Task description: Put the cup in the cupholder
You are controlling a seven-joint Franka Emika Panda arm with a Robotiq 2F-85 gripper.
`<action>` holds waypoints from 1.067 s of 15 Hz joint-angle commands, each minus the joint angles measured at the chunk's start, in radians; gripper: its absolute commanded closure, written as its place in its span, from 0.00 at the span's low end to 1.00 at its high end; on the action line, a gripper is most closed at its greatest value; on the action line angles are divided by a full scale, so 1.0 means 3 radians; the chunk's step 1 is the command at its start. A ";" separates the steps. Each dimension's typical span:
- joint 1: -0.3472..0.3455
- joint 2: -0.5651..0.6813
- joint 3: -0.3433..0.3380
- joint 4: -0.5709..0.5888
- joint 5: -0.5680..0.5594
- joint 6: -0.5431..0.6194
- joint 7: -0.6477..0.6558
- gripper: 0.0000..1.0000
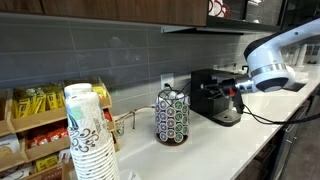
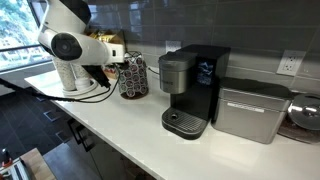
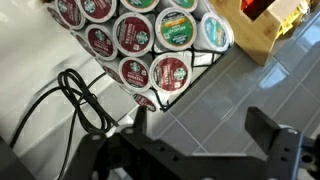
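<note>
while poised near the rack (image 1: 172, 92), held gripper (image 3: 200, 115) fingers (image 3: 265, 125) wide apart, nothing between. could not tell the cup from other pods (image 3: 168, 72) lining the rack, standing on counter (image 2: 130, 125) near coffee machine (image 2: 190, 85).

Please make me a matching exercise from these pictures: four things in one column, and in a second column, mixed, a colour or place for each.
1 cupholder
2 coffee machine
3 paper cup stack
4 cable

a black, beside a silver box
b white, patterned
c looped on the counter
d sides lined with round pods

Pairs: 1-d, 2-a, 3-b, 4-c
</note>
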 commanded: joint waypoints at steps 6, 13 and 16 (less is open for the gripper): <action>-0.0105 -0.0703 -0.0001 -0.0176 -0.2039 0.0029 0.1348 0.00; 0.0015 -0.1058 -0.0261 -0.0198 -0.3053 -0.0272 0.2010 0.00; 0.0044 -0.1200 -0.0369 -0.0185 -0.3373 -0.0405 0.2199 0.00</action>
